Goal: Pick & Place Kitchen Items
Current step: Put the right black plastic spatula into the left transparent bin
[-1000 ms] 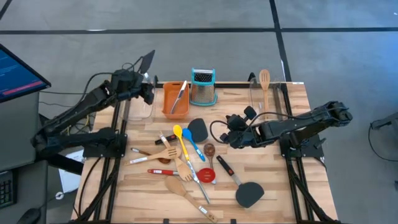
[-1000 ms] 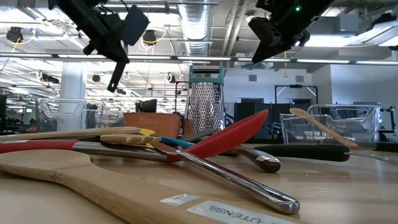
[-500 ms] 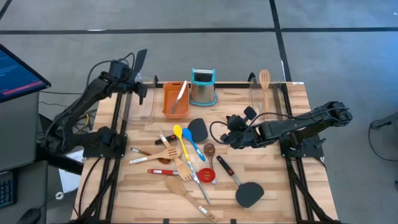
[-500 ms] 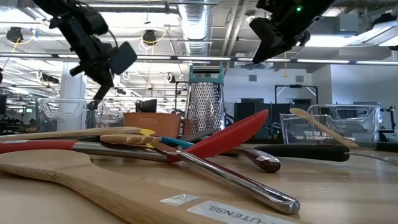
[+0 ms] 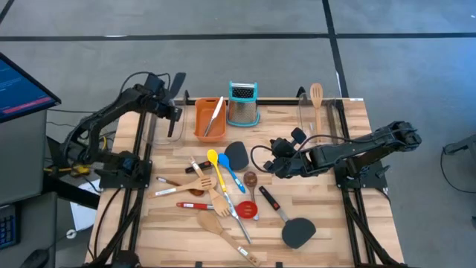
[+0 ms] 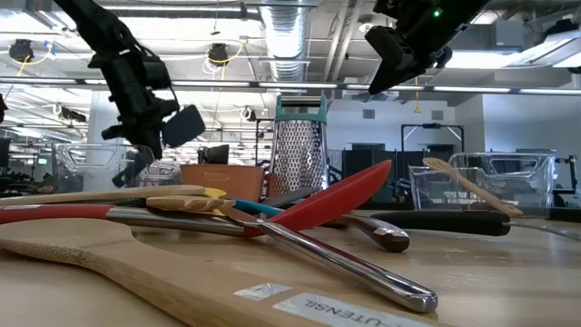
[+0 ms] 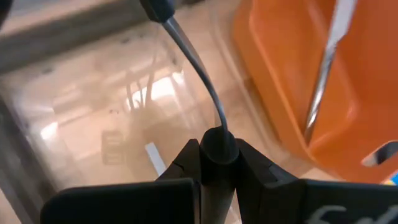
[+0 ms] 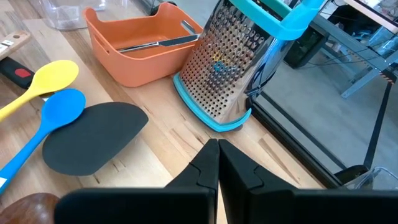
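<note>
My left gripper [image 7: 217, 149] is shut on a black turner, whose blade [image 5: 178, 80] sticks out to its side. It is moving above a clear container [image 5: 167, 123] at the table's far left. In the low view the blade [image 6: 186, 125] hangs level with the container's top. Several kitchen items [image 5: 219, 195] lie in a loose heap mid-table: wooden spoons, yellow, blue and red spoons, steel-handled tools. Another black turner [image 5: 297, 232] lies toward the near right. My right gripper [image 8: 217, 152] is shut on nothing. It hovers right of the heap [image 5: 277, 152], pointing toward the grater. My left gripper pinches the turner's black handle between its two fingers, at the end where the thin steel neck [image 7: 217, 140] comes out. The fingers slant down from above and lie across the turner, with neck and blade off to one side. The turner is lifted clear over the clear container.
An orange tray [image 5: 210, 119] holding a steel tool stands beside the clear container. A steel grater with a teal top [image 5: 242, 104] stands right of it. A second clear container [image 5: 312, 115] at the far right holds a wooden slotted spatula [image 5: 317, 97]. Bare wood lies near right.
My left gripper has come down with the black turner and swung toward the table's left edge. It is still moving over the clear container and has tipped to point more steeply down. The turner's blade has sunk from high up to near the container's top. My right gripper stayed still.
</note>
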`<act>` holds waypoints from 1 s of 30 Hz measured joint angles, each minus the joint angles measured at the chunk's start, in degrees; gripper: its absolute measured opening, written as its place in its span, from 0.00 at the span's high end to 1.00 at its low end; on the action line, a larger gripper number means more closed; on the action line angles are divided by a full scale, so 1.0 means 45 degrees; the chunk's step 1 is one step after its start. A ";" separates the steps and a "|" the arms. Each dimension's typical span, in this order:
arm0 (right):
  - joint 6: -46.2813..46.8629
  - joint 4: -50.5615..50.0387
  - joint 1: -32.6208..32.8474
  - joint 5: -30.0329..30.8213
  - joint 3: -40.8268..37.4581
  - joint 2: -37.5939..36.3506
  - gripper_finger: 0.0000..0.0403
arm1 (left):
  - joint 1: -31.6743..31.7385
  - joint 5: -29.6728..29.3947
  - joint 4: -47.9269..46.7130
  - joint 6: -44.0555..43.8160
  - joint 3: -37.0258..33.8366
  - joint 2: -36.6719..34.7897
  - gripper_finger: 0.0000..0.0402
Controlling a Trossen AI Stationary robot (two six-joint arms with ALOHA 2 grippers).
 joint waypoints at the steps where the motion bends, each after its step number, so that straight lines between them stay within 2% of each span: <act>1: -0.0003 0.0002 0.0000 0.0000 0.0000 0.0000 1.00 | 0.0000 -0.0003 0.0027 0.0016 0.0000 0.0185 0.94; 10: -0.0027 -0.0003 0.0000 0.0000 0.0000 0.0000 1.00 | 0.0000 -0.0117 0.0099 0.0042 0.0000 0.1569 0.94; 16: -0.0027 -0.0003 0.0000 0.0000 0.0000 0.0000 1.00 | -0.0005 -0.0253 0.0185 0.0047 0.0000 0.1652 0.92; 30: -0.0032 -0.0007 0.0000 -0.0656 0.0000 0.0000 1.00 | -0.0005 -0.0422 0.0377 0.0087 0.0005 0.1628 0.60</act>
